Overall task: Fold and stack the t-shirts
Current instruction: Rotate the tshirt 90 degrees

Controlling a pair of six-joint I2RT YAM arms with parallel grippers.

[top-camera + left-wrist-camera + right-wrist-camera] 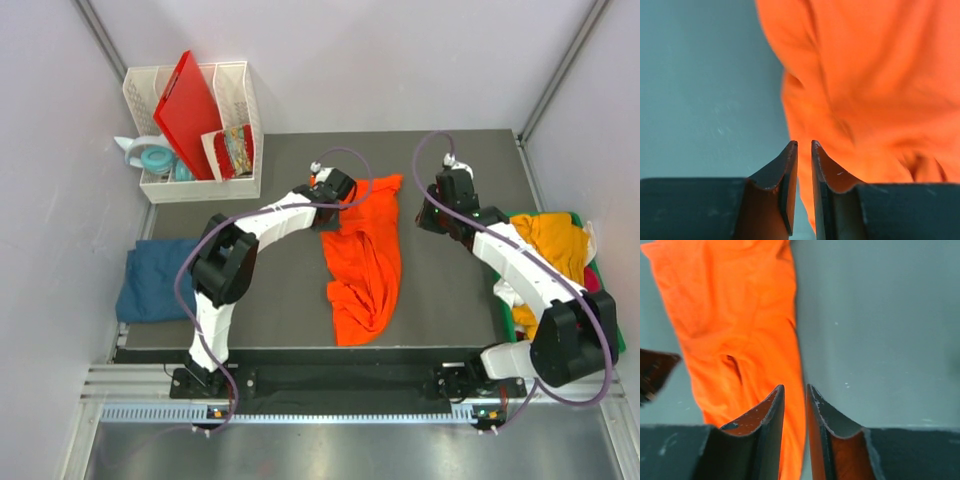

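white walls close in a dark grey worktop (450,290), and from my seat i see the orange t-shirt (365,265) lying crumpled lengthwise near its middle, bunched up at the near end. the left fingers (793,152) hang over the shirt's far left corner. in their wrist view they are almost together, with only a thin slit between them, and i see no cloth caught in it. the right fingers (779,395) sit over bare worktop just to the right of the shirt's far end, apart from the cloth. they too are set at a narrow gap with nothing in it. a teal-blue t-shirt (155,280) lies folded at the left edge of the worktop. on the right, a mustard-yellow t-shirt (560,240) tops a heap with some white cloth in a green bin (572,214). at the far left corner a white rack (240,100) holds a red board (185,105).
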